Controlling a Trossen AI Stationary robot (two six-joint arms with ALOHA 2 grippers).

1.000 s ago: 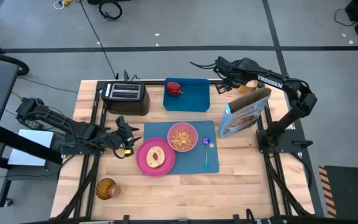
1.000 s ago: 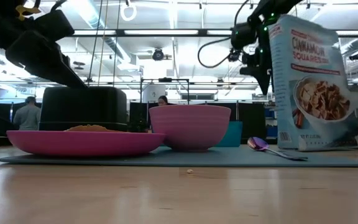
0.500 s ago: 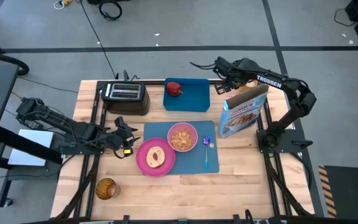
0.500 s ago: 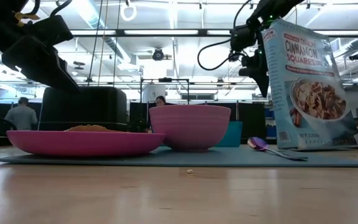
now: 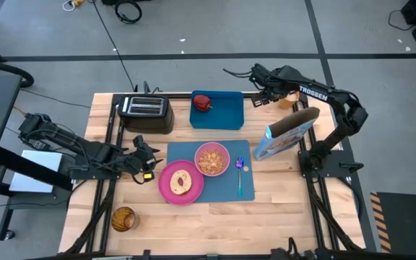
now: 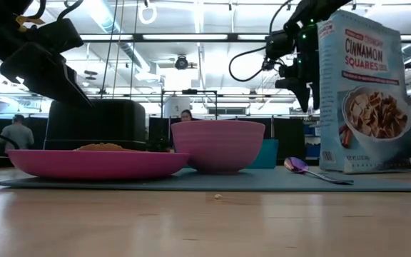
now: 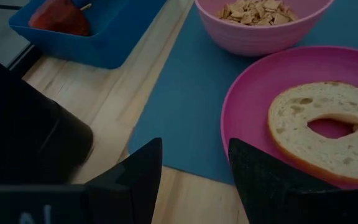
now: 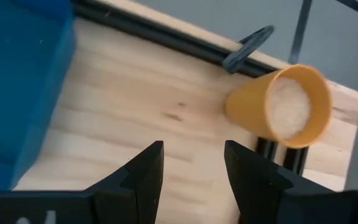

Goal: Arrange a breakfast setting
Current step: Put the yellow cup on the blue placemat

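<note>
Here, your right gripper gapes empty near smooth orange cup upright at one o'clock; left gripper gapes empty beside glossy round pink plate.

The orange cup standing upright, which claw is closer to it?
The right claw is closer: it hangs open just short of the orange cup at the table's far right edge. The left claw sits open beside the pink plate, well away.

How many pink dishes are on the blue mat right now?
2. The pink plate with the toast sits at the mat's front left corner, and the pink bowl of cereal stands just behind it toward the right. Nothing suggests another is hidden.
</note>
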